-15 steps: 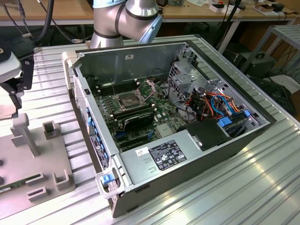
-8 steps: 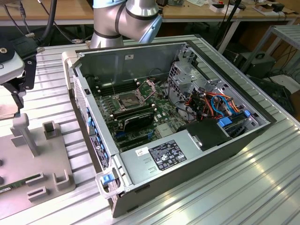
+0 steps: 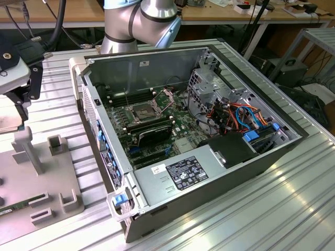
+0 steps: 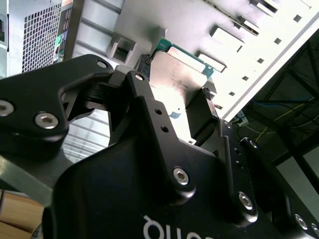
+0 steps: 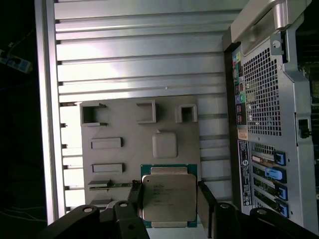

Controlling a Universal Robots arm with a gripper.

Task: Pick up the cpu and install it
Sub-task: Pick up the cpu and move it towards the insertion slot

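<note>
Dull silver-grey metal tops the cpu (image 5: 168, 199), which sits between the two black fingers (image 5: 136, 195) of the tool (image 5: 169, 195) in the first wrist view. The tool is closed on the cpu, with one finger against each of two opposite edges, and the green border of the chip shows along the free edges. In the second wrist view the cpu (image 4: 177, 84) lies close to the tool (image 4: 174, 104), its metal face towards the camera. Behind the cpu in the first wrist view lies a grey fixture plate (image 5: 129, 149) with raised holders and shallow recesses. The plate rests on the ribbed aluminium desk (image 5: 139, 59), just beside the rear panel of the computer case (image 5: 269, 99). In the exterior view the fixture plate (image 3: 31, 178) occupies the lower left of the frame and the open computer case (image 3: 209, 172) fills the centre, both on the desk (image 3: 251, 209). Inside the case, the motherboard (image 3: 180, 125) carries the dark square socket (image 3: 142, 111), well apart from the fixture plate. The arm (image 3: 141, 21) stands at the upper centre of the frame
</note>
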